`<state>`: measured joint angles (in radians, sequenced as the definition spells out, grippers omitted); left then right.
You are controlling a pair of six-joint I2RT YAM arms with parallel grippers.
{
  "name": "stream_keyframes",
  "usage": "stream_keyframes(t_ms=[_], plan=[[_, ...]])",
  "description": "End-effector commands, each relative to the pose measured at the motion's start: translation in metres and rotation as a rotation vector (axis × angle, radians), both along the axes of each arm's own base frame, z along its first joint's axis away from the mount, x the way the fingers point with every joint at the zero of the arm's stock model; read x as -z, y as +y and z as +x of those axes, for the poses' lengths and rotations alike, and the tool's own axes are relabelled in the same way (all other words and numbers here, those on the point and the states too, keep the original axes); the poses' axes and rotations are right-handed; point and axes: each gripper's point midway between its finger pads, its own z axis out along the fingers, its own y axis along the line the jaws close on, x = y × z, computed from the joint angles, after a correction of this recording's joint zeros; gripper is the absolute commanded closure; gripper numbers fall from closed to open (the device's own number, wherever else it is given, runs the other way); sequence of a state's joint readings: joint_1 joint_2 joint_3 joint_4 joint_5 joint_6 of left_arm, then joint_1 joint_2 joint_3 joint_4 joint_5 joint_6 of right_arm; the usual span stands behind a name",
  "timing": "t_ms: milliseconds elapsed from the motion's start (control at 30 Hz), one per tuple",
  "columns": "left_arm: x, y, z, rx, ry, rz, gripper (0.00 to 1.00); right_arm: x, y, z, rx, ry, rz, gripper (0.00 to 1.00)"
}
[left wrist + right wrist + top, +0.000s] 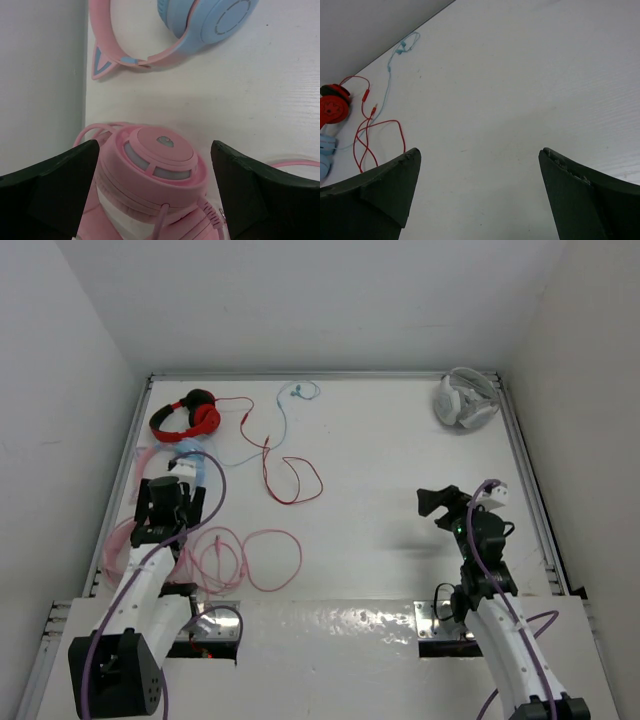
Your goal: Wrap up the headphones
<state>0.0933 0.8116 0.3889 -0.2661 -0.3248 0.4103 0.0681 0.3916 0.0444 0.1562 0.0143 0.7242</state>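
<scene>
- Top external view: the table (pixel 400 450) is a smooth white slab with a raised rail along its sides. Its middle and right lie open, and its left edge is crowded.
- Headphones (pixel 220 20), with round light blue cups on a pink band with cat ears, lie beside the left wall. Their thin blue cable (pixel 388 80) trails toward the far edge.
- Glossy pink headphones (pixel 155 170) lie just nearer, and red headphones (pixel 190 420) lie farther.
- Left gripper (pixel 154 150) is spread wide over the pink cup, holding nothing.
- Right gripper (pixel 480 155) gapes wide over bare table, holding nothing.
</scene>
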Motion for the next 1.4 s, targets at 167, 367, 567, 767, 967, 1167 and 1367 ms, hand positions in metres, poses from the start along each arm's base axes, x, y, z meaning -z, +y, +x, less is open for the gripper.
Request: stream_keyframes(t_ms=[167, 367, 567, 767, 967, 1167, 1367], plan=[[-0.036, 0.0, 0.018, 0.008, -0.062, 0.013, 0.05, 0.079, 0.002, -0.024, 0.008, 0.16, 0.042, 0.01], [-0.115, 0.01, 0.048, -0.055, -0.072, 0.008, 0.03, 0.066, 0.001, -0.016, 0.046, 0.028, 0.133, 0.01], [-0.153, 0.022, 0.104, -0.009, -0.013, -0.067, 0.18, 0.019, 0.018, -0.009, -0.096, -0.177, 0.045, 0.11], [-0.117, 0.062, 0.14, -0.035, 0.102, -0.234, 0.16, -0.011, 0.02, -0.001, -0.14, -0.15, -0.06, 0.55], [-0.053, 0.107, 0.149, -0.147, 0.222, -0.367, 0.09, -0.009, 0.026, 0.003, -0.19, -0.117, -0.1, 0.41], [0.018, 0.146, 0.139, -0.23, 0.276, -0.491, 0.12, -0.021, 0.032, 0.014, -0.223, -0.086, -0.129, 0.41], [0.066, 0.135, 0.15, -0.17, 0.317, -0.585, 0.23, -0.016, 0.033, 0.016, -0.197, -0.062, -0.181, 0.42]])
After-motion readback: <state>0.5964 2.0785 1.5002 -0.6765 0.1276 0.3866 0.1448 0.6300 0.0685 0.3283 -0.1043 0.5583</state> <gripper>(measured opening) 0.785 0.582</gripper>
